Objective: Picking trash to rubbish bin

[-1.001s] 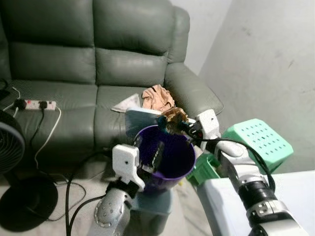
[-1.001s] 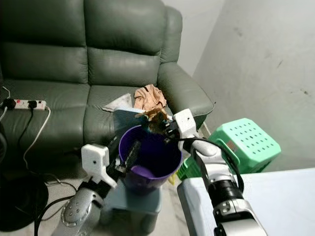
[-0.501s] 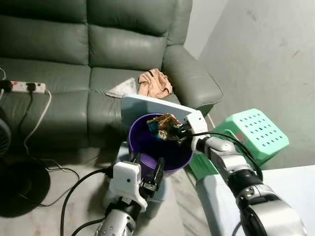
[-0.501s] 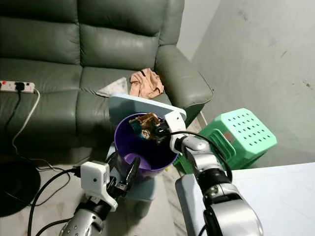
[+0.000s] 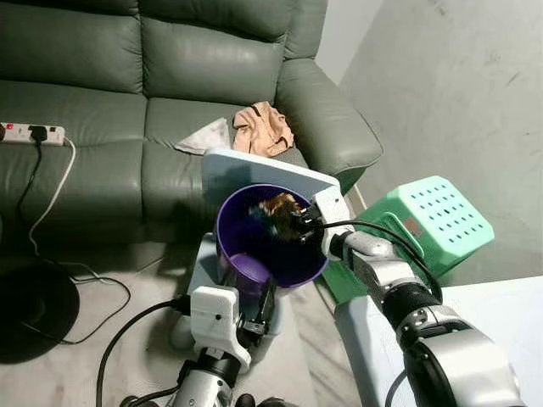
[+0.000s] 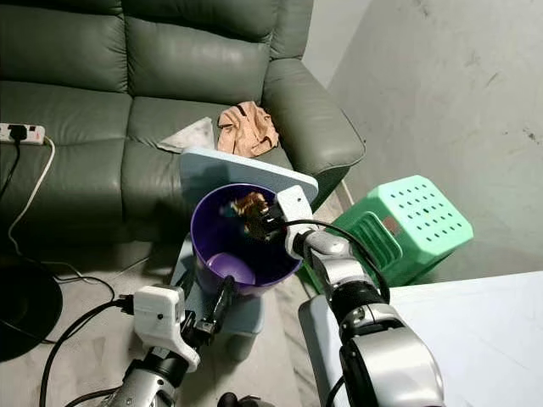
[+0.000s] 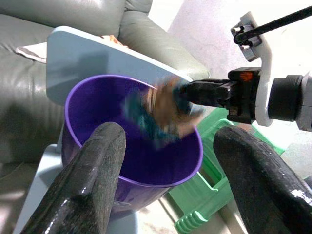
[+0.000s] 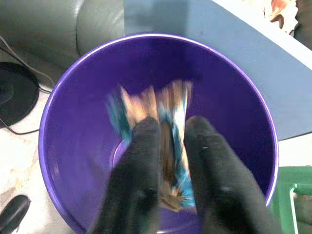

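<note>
A purple rubbish bin (image 5: 254, 263) stands on a pale blue step stool in front of the sofa. My right gripper (image 5: 295, 222) reaches over the bin's right rim and is shut on a crumpled brown and blue wrapper (image 5: 275, 207), which hangs inside the bin's mouth. In the right wrist view the wrapper (image 8: 146, 105) is blurred between the two black fingers (image 8: 141, 161), above the bin's bottom. My left gripper (image 5: 257, 307) sits in front of the bin's near side, about at rim height, open and holding nothing; its fingers (image 7: 92, 170) frame the bin.
A pale blue board (image 5: 254, 167) leans behind the bin. A green plastic stool (image 5: 441, 220) lies to the right, and a white tabletop (image 5: 501, 314) is at lower right. Beige crumpled cloth (image 5: 263, 129) and a white tissue (image 5: 204, 137) lie on the green sofa (image 5: 102, 85). A power strip (image 5: 30, 133) and cables are at left.
The right gripper carried the wrapper from above the far rim down into the bin's mouth. The left gripper sank a little, staying near the bin's rim. The camera tilted downward.
</note>
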Robot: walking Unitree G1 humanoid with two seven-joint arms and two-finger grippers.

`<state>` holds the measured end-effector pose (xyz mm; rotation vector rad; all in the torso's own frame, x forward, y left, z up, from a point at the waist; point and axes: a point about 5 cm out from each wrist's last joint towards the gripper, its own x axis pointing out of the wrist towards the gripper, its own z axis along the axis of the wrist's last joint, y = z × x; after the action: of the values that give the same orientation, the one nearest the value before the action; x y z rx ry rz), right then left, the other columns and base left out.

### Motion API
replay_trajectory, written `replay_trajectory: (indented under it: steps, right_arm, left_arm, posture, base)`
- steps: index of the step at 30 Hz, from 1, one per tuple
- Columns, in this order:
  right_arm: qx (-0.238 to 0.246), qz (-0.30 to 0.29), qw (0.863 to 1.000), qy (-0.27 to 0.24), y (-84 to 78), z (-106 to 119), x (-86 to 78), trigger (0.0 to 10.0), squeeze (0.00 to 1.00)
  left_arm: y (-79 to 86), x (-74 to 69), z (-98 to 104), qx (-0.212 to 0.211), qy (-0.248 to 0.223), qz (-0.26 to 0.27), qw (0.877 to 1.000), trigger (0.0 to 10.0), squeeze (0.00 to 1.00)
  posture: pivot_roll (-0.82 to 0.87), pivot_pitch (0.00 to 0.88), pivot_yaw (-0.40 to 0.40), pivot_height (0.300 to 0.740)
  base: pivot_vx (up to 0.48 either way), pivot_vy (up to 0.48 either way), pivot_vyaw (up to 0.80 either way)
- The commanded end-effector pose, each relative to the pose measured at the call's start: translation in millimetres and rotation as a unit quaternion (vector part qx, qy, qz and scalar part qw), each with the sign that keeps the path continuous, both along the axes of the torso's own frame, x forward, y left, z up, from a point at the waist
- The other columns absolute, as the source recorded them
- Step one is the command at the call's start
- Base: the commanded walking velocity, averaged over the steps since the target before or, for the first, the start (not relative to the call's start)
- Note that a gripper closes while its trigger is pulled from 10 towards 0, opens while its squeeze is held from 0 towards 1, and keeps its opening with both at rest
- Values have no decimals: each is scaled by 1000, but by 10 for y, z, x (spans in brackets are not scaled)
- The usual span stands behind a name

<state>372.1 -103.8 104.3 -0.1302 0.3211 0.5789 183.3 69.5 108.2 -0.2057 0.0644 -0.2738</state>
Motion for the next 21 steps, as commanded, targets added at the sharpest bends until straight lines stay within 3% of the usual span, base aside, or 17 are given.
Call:
replay_trajectory:
  steps: [1,9,14,21]
  right_arm:
    - [-1,-15,1000,3,-80,-2,15,10000,1000]
    - [10,-10,1000,2,-72,20,24,10000,1000]
    - [39,0,999,-25,-53,117,49,10000,1000]
    - [131,-1,988,-83,-158,322,74,10000,1000]
  left_arm:
    - [-340,-122,166,-70,-3,-33,997,10000,0]
    - [-345,-122,166,-70,-3,-32,997,10000,0]
    - [-295,-56,168,-62,-13,-31,998,10000,0]
    - [-162,126,198,-29,-46,-36,998,10000,0]
  posture:
    - [119,212,-307,740]
    - [122,205,-307,740]
    - [127,184,-301,740]
    - [134,127,-266,740]
  base:
    - [0,0,0]
    - [0,0,0]
    - [0,0,0]
    - [0,0,0]
